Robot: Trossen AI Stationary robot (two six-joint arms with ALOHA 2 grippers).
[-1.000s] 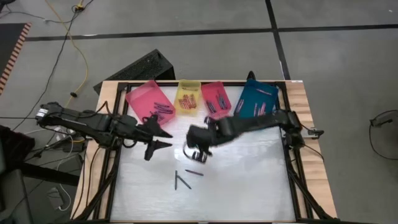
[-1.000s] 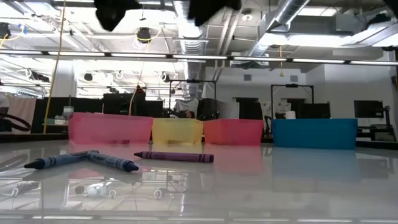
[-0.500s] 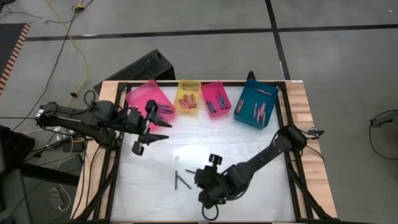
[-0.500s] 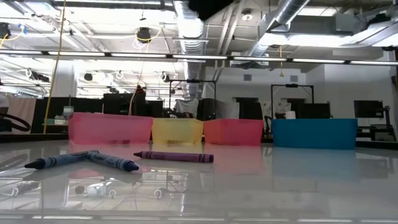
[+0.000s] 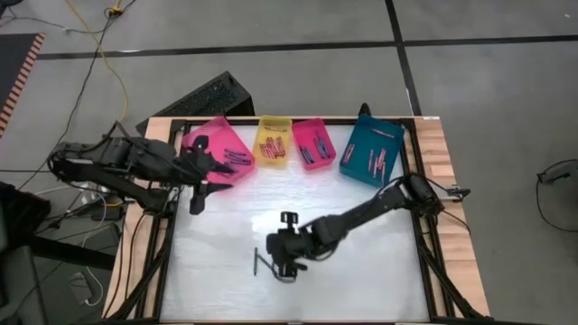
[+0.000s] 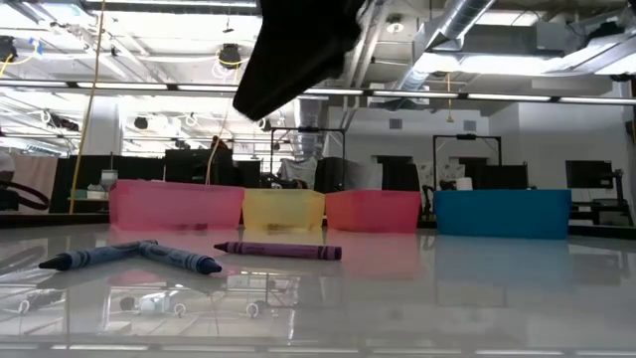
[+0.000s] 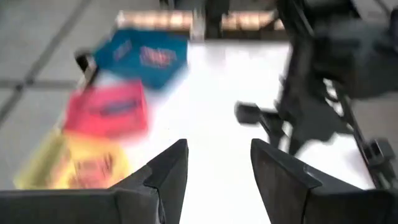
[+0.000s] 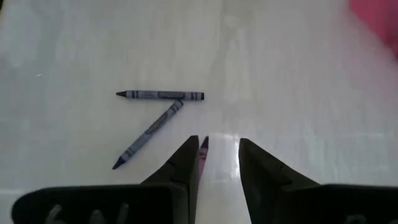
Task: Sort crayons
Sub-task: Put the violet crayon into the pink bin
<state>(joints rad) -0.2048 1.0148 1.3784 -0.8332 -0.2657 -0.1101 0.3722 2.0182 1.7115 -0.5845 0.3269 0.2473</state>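
Note:
Three crayons lie flat on the white table: two dark blue ones [image 8: 155,112] touching in a V [image 6: 129,256] and a purple one [image 6: 278,251]. My right gripper [image 8: 217,155] hovers open above them [image 5: 278,264]; the purple crayon's tip [image 8: 203,146] shows between its fingers, and the low view shows the gripper [image 6: 298,50] well clear of the table. My left gripper [image 7: 217,168] is open and empty beside the pink tray [image 5: 217,149], at the table's far left [image 5: 208,194]. More crayons lie in the trays.
Four trays stand in a row along the far edge: pink, yellow [image 5: 273,142], red [image 5: 312,144] and blue [image 5: 373,152], each with crayons inside. My right arm [image 5: 379,206] stretches across the table's middle from the right.
My right gripper has swung from the table's middle toward the near edge, then back to a spot above the three crayons. My left gripper has drawn back toward the pink tray at the far left. The crayons on the table have not moved.

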